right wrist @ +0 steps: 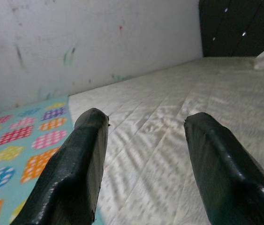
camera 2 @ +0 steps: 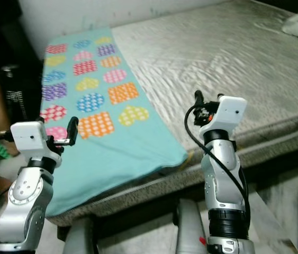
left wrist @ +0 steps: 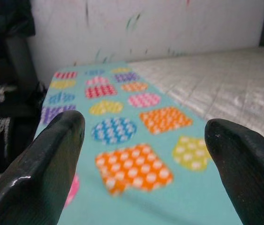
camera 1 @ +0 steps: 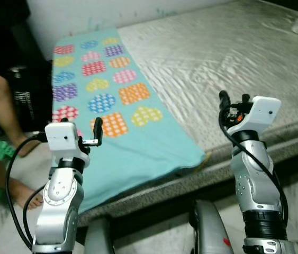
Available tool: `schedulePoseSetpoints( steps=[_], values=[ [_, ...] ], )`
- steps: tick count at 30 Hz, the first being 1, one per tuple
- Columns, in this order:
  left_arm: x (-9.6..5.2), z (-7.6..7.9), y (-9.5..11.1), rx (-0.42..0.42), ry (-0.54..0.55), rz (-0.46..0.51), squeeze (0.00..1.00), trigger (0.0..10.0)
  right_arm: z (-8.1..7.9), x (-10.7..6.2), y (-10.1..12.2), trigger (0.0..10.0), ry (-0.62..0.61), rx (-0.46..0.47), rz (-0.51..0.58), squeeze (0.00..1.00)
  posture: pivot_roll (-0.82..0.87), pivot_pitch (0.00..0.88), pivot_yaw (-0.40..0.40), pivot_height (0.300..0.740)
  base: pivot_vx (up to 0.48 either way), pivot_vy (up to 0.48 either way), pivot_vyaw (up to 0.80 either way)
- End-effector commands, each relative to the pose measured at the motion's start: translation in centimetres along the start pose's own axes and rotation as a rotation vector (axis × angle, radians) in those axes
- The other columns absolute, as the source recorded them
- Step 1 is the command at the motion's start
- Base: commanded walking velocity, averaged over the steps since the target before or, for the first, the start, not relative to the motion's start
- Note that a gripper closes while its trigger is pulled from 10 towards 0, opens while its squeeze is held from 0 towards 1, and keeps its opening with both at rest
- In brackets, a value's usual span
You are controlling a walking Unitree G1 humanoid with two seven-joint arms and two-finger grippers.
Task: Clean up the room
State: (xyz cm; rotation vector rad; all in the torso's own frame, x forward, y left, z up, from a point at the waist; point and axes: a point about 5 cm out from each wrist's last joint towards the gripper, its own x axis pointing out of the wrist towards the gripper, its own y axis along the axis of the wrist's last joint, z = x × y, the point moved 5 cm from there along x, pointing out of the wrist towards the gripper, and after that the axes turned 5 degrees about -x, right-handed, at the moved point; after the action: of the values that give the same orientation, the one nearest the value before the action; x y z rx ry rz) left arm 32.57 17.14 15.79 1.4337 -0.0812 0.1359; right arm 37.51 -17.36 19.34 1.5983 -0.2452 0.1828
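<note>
Both arms hover before the bed (camera 1: 233, 58), left gripper (camera 1: 97, 132) and right gripper (camera 1: 232, 100) parted and empty, poised by the teal blanket (camera 1: 133, 137) for straightening.

Grey mattress (camera 1: 228, 69), marked white wall (right wrist: 75, 42)

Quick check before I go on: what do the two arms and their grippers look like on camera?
Both arms are silver metal with round jointed segments and a dark ribbed band low on the right one. Each wrist carries a white boxy housing with a small dark dot. Looping black cables run along both. The left gripper and right gripper each have two long, glossy black fingers with rounded tips.
</note>
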Motion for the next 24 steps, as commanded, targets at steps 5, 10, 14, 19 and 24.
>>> schedulePoseSetpoints(
  steps=[5,10,14,19,24],
  values=[
    [0.1,-0.9,0.0,0.019,0.018,0.010,0.00,10.0,-1.5,0.2,0.9,10.0,0.057,-0.001,0.049,0.00,-0.12,0.019,0.140,0.516,0.000,0.000,0.00],
    [0.4,-1.2,-0.2,0.018,0.039,0.022,0.00,10.0,-2.3,0.5,0.9,10.0,0.090,0.011,0.055,0.00,-0.12,0.000,0.130,0.565,0.000,0.000,0.00],
    [0.7,-1.1,-0.2,0.008,0.053,0.036,0.00,10.0,-3.1,0.8,1.3,10.0,0.124,0.014,0.071,0.00,-0.13,0.000,0.123,0.590,0.000,0.000,0.00],
    [1.7,-0.2,-0.9,-0.008,0.042,0.039,0.00,10.0,-3.2,1.1,1.4,10.0,0.122,0.017,0.089,0.00,-0.14,0.000,0.138,0.644,0.000,0.000,0.00],
    [2.0,-0.1,-2.6,0.013,0.024,-0.015,0.00,10.0,-3.5,0.2,0.8,10.0,0.113,0.026,0.085,0.00,-0.16,0.000,0.162,0.694,0.000,0.000,0.00]
  ],
)
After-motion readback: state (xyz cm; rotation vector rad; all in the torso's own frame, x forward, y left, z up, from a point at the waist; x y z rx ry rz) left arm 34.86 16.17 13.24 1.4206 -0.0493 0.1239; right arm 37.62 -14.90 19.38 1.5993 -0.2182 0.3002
